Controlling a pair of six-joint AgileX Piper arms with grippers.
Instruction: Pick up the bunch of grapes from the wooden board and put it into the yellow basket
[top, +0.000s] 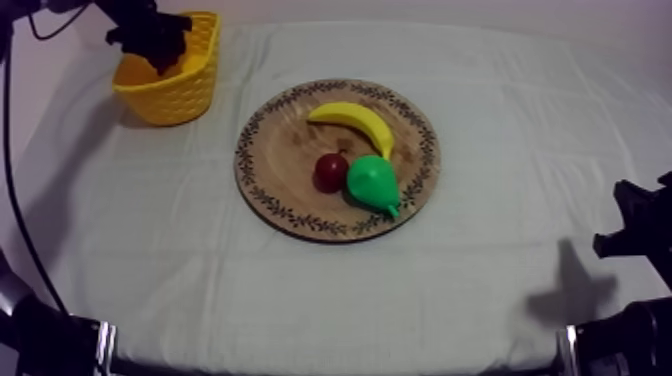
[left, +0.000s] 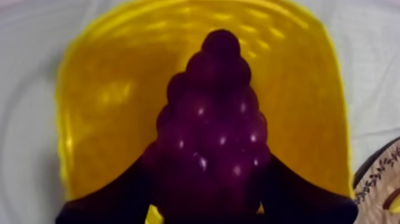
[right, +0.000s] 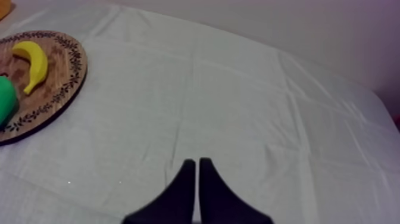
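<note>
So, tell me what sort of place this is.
Probably a robot lab bench: a cloth-draped table, a toy banana and pear on a board, and the left pincer holding grapes over a basket.

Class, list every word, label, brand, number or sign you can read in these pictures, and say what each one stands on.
None: no word, number, brand or sign can be read anywhere.
The wooden board has a leafy pattern round its rim: ornament, not writing.
The yellow basket, banana, pear, small red fruit and bunch of grapes bear no labels.
</note>
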